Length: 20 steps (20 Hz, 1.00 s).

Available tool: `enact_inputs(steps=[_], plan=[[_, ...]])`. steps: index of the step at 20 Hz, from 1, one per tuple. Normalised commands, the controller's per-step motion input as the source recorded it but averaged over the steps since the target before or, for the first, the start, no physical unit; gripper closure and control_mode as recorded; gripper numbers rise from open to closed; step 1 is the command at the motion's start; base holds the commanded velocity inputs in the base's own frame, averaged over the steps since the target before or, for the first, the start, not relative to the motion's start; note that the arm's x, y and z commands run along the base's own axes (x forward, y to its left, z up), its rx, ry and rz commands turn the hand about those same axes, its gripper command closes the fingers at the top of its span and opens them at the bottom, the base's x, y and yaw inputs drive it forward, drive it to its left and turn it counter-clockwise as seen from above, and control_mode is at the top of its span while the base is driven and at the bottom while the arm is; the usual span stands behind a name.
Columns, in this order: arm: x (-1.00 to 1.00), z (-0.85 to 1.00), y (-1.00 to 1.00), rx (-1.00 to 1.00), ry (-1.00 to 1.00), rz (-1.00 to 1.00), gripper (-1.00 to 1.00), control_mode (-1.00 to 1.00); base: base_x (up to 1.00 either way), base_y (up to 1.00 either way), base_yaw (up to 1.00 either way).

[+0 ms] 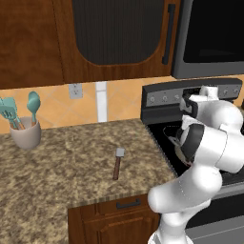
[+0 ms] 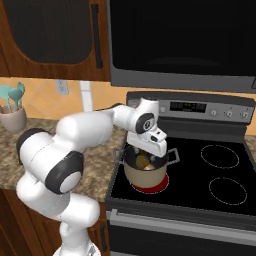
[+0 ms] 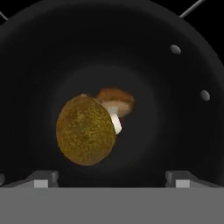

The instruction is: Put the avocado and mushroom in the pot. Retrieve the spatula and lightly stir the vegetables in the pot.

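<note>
Speckled brown granite counter [image 1: 71, 162] runs left of a black glass-top stove [image 2: 210, 185]; its front edge drops to wooden drawers. No readable writing anywhere: the stove's control panel [image 2: 192, 106] shows a small display w/ marks too small to make out.

Squat beige-grey metal pot w/ dark inside & loop side handles [image 2: 146, 176] sits on the front-left burner, which glows red under it, near the stove's left edge by the counter. Two ringed burners to the right are bare, so open room on that side. In the hand view the round olive-brown avocado [image 3: 86, 130] lies on the pot's dark floor, touching the small tan mushroom w/ pale stem [image 3: 116, 103], which is partly tucked behind it. Both sit about mid-floor, dark wall all round.

Short spatula, dark brown wooden handle & small pale blade [image 1: 117, 163], lies flat on the counter towards the front right part, blade pointing to the wall, bare stone around it. Beige cup of teal utensils [image 1: 24, 126] stands well apart, far left by the backsplash.

Pincer [image 3: 111, 177]: hovers over the pot mouth pointing down, finger tips [image 3: 41, 178] spread wide apart at the bottom corners of the hand view, nothing between them, touching nothing.
</note>
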Motion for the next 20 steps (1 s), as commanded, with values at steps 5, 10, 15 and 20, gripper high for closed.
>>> enact_inputs(steps=[5,10,15,20], plan=[[-0.36,1.00,0.60,0.10,-0.17,0.09,-1.00,-1.00,0.00,0.00,0.00],[-0.26,0.53,1.00,0.00,-0.09,0.24,-1.00,-1.00,0.00,0.00,0.00],[-0.13,-0.01,1.00,-0.08,0.06,0.36,-1.00,-1.00,0.00,0.00,0.00],[-0.10,-0.23,1.00,-0.11,0.27,0.25,-1.00,-1.00,0.00,0.00,0.00]])
